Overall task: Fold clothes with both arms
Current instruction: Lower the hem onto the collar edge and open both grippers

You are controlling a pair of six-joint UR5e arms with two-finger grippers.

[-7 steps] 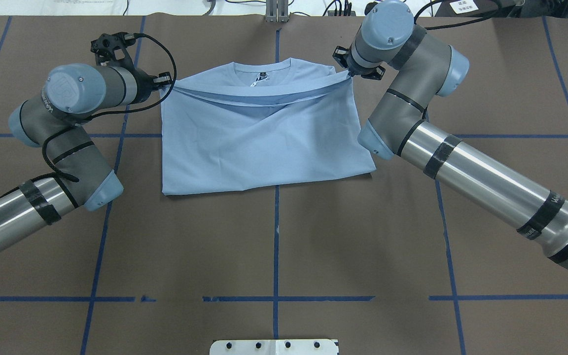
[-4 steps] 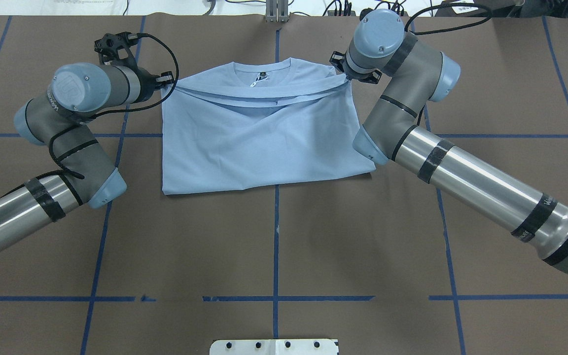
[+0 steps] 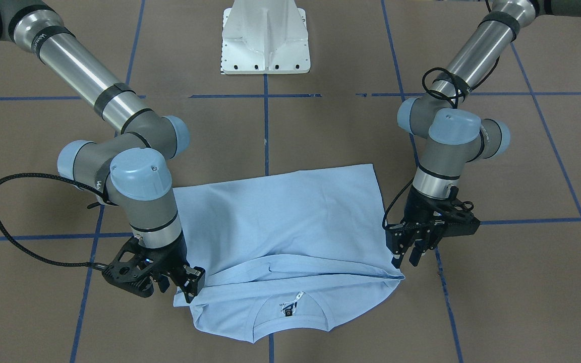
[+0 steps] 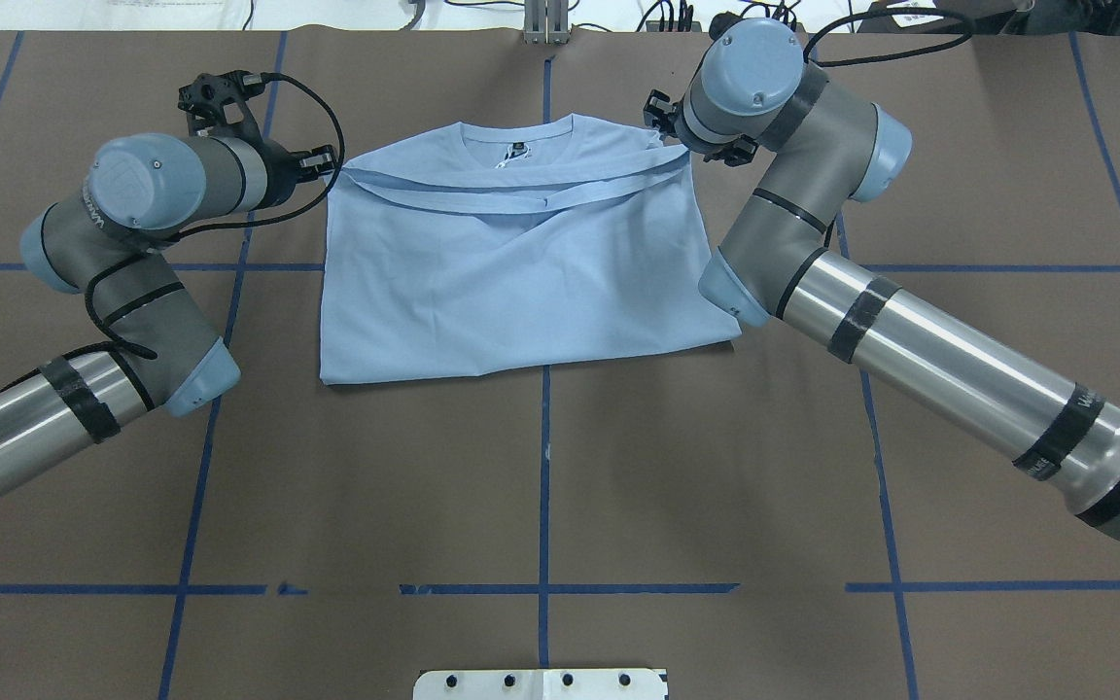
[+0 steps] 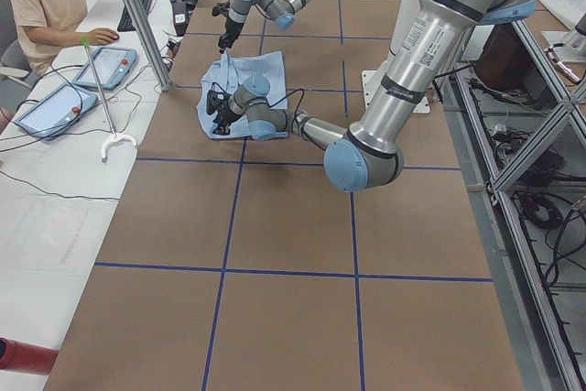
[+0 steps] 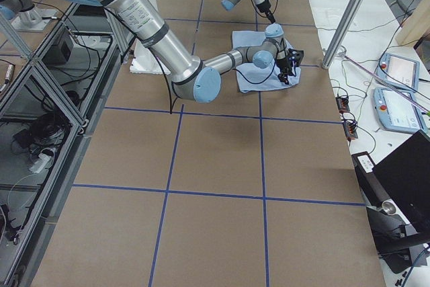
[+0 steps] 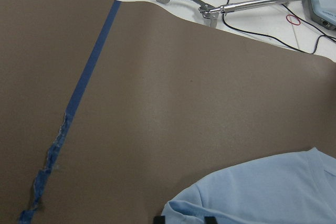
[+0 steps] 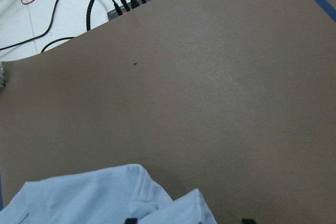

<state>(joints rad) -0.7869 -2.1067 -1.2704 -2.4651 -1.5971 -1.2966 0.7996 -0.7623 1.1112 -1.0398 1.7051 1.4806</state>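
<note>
Your light blue T-shirt [image 4: 521, 282] is lying on the table [image 4: 541, 486], its near half folded up toward the collar [image 4: 521, 127]. At the T-shirt's far left corner your left tool [image 3: 407, 258] is hanging with fingers parted, gripping nothing. At its far right corner the right tool [image 3: 177, 285] is standing wide open, cloth edge between its fingers.

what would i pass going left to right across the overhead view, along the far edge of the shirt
left gripper → shirt → right gripper
</note>
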